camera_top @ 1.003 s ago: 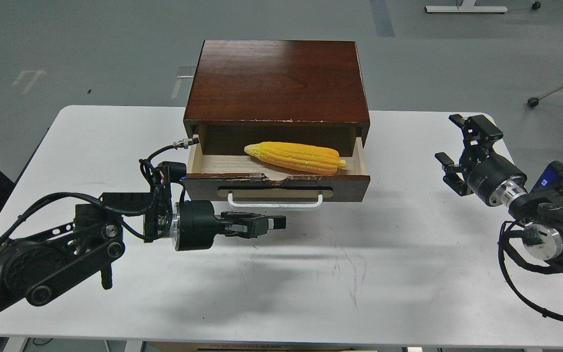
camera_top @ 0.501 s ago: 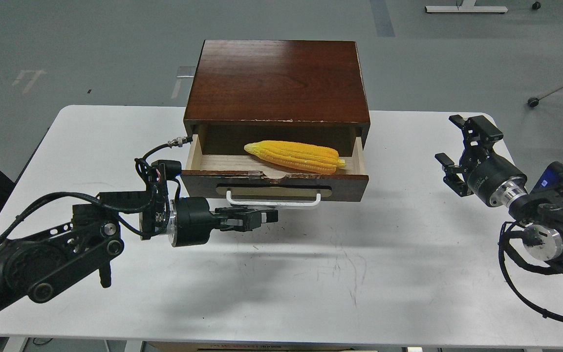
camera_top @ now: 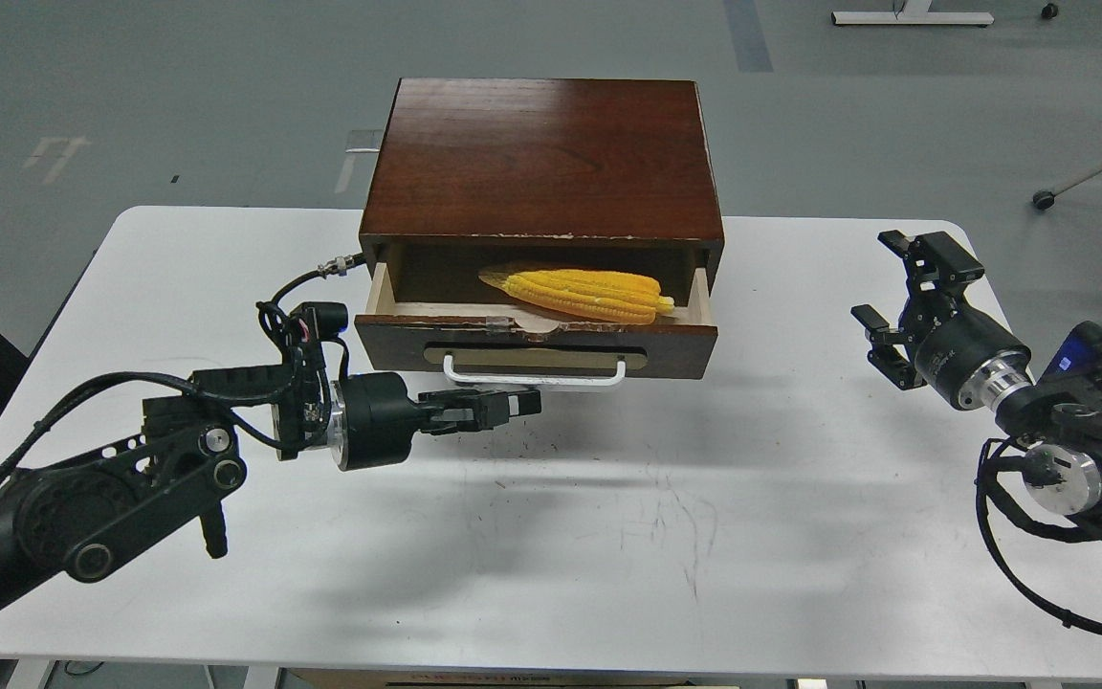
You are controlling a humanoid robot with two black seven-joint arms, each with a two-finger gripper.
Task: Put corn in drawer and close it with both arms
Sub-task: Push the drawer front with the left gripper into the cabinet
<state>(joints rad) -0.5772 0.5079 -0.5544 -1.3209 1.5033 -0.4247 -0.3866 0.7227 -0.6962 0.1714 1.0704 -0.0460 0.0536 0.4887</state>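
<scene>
Left gripper [camera_top: 524, 403]: fingers pressed together, pointing right, just under the white handle [camera_top: 534, 375], toward the table's [camera_top: 608, 536] left side
Drawer [camera_top: 537, 346]: partly out of the dark wood cabinet [camera_top: 541, 158], which sits at the far edge, roughly mid-table
Corn [camera_top: 582, 293]: lying lengthwise inside the drawer, tapered end left, part of it shaded under the cabinet top
Right gripper [camera_top: 895, 287]: fingers spread wide, holding nothing, hanging near the far right corner, well apart from the drawer
</scene>
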